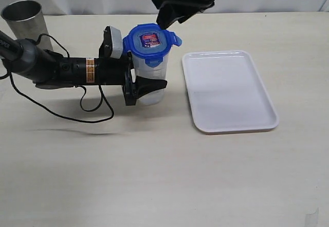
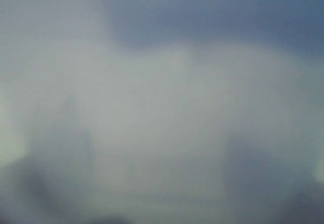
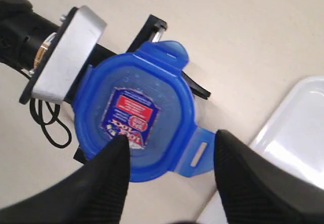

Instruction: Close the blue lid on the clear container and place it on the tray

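Right wrist view: right gripper (image 3: 172, 140) wide over blue lid (image 3: 136, 115), left gripper (image 1: 146, 79) clamping clear container (image 1: 154, 69). Lid-closing step; snap tabs (image 3: 197, 155) next.

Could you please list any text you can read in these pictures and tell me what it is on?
"LOCK LOCK": sticker on the blue lid, blurry; its red panel's smaller print is unreadable.
Orange label on the left arm: too small to read.
No other text shows.

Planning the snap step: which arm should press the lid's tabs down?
Right: the right gripper, open, hovers over the blue lid; the left gripper is clamped around the clear container.
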